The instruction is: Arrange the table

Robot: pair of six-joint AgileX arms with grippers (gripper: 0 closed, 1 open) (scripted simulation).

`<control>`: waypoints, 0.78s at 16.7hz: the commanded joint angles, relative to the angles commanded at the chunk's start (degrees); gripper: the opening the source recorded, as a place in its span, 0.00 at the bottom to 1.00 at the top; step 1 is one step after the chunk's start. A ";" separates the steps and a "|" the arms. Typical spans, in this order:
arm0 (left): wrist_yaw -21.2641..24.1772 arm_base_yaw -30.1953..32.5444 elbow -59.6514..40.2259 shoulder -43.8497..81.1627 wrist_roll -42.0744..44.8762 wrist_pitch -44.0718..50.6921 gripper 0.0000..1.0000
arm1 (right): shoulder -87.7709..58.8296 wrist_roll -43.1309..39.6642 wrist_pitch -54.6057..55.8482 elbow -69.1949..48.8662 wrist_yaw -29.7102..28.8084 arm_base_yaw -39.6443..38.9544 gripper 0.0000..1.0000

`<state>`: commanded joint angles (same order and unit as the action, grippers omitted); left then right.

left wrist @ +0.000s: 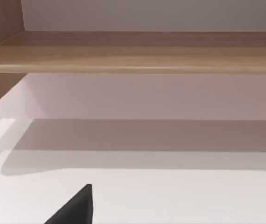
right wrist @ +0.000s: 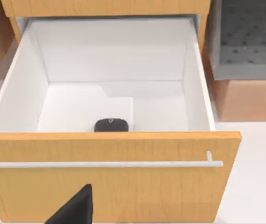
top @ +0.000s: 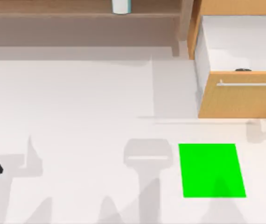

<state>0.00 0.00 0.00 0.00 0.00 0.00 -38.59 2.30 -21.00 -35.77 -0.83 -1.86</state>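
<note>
Here the white bench (top: 77, 102) spreads below the brown shelf (top: 53, 9), a green pad (top: 211, 170) lying right of centre. The drawer (right wrist: 114, 100) stands open — a small dark object (right wrist: 110, 125) inside. Whether either end effector is open, I cannot tell.

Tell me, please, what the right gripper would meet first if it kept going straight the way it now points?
Probably the drawer front with its metal bar handle, which lies directly ahead of the right gripper's finger; the small black object lies beyond, inside the open drawer. Depth is uncertain.
</note>
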 joint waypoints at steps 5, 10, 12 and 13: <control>0.00 0.00 0.00 0.00 0.00 0.00 1.00 | -33.16 1.88 -16.16 -29.00 -0.02 -2.31 1.00; 0.00 0.00 0.00 0.00 0.00 0.00 1.00 | -65.23 3.63 -31.39 -56.62 -0.04 -4.88 1.00; 0.00 0.00 0.00 0.00 0.00 0.00 1.00 | -76.21 4.25 -36.61 -66.02 -0.11 -5.56 1.00; 0.00 0.00 0.00 0.00 0.00 0.00 1.00 | -81.10 4.54 -38.95 -70.24 -0.16 -5.78 1.00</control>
<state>0.00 0.00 0.00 0.00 0.00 0.00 -119.69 6.85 -59.95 -106.01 -0.99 -7.64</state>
